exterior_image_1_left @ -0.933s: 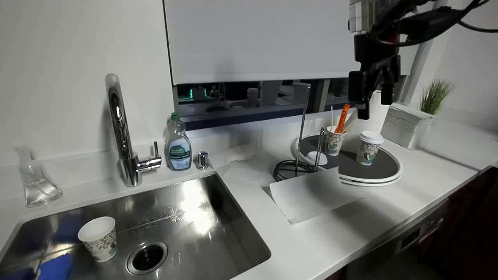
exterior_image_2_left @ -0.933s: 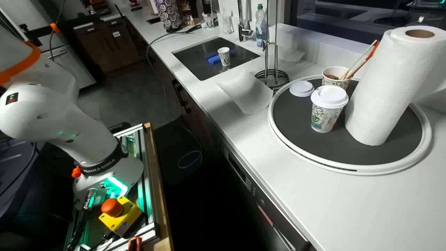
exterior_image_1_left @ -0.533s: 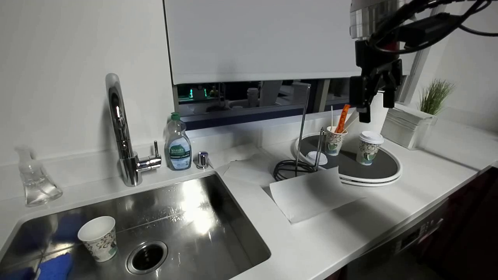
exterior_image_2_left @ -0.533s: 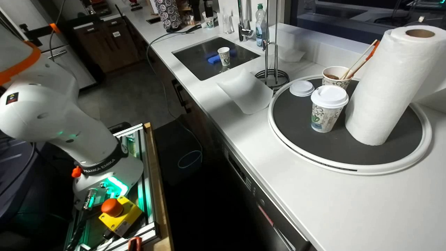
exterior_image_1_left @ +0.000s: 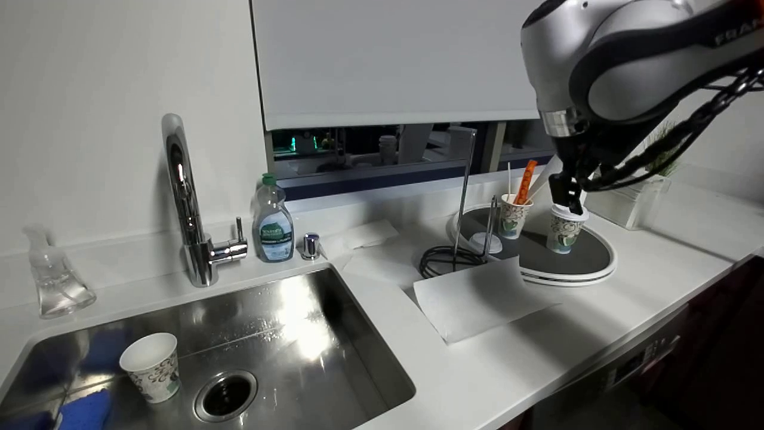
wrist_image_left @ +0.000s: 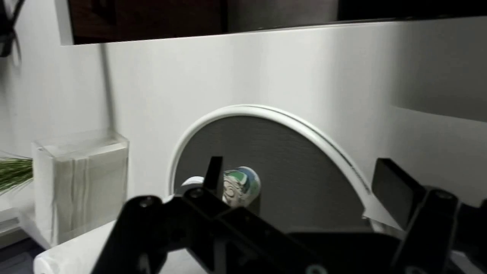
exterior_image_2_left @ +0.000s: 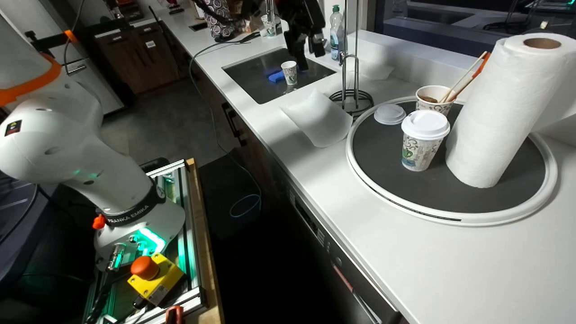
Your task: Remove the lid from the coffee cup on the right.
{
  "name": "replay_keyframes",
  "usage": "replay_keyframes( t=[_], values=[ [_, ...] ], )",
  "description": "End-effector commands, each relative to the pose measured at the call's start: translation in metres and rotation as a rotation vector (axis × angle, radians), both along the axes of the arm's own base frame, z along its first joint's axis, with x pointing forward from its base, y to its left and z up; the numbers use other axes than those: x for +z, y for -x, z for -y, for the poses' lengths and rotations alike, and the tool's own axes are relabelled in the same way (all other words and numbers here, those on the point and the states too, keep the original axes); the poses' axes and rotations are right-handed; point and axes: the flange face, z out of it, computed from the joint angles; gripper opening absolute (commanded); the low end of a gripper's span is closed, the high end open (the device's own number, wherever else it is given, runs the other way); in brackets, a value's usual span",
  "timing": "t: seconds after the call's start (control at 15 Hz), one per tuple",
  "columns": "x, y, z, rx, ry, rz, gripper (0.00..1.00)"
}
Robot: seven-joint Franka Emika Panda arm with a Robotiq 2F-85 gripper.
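The patterned coffee cup stands upright on the grey round tray in both exterior views (exterior_image_1_left: 563, 235) (exterior_image_2_left: 418, 154), with the white lid on its rim (exterior_image_1_left: 574, 213) (exterior_image_2_left: 425, 124). In the wrist view the cup (wrist_image_left: 239, 186) is partly hidden behind a finger, and only a sliver of its lid (wrist_image_left: 193, 180) shows. My gripper (wrist_image_left: 300, 165) is open and empty, its fingers wide apart. In an exterior view it overlaps the lid (exterior_image_1_left: 567, 200). In an exterior view it hangs in the air in front of the sink (exterior_image_2_left: 310, 60), apart from the cup.
The tray (exterior_image_2_left: 450, 219) also bears a paper towel roll (exterior_image_2_left: 499, 117), a loose white lid (exterior_image_2_left: 389, 114) and an open cup with stirrers (exterior_image_1_left: 513, 222). A metal stand (exterior_image_1_left: 462, 257), a paper sheet (exterior_image_1_left: 483, 301), a napkin holder (wrist_image_left: 83, 182) and the sink (exterior_image_1_left: 280, 346) are near.
The arm has come lower and the gripper has dropped and turned, down to the lid's height in an exterior view. It has come into view over the sink. The cups and lids have not moved.
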Motion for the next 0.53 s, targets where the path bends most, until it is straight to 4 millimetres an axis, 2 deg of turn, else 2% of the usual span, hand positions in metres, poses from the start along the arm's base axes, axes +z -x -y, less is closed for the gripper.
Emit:
replay_keyframes(
  t=[0.0, 0.07, 0.2, 0.47],
  values=[
    [-0.035, -0.018, 0.043, -0.055, 0.176, 0.074, 1.0],
    [-0.018, -0.01, 0.027, -0.032, 0.108, 0.033, 1.0],
    [-0.028, -0.015, 0.037, -0.049, 0.121, 0.024, 1.0],
    [-0.023, -0.014, 0.028, -0.035, 0.128, 0.056, 1.0]
  ],
)
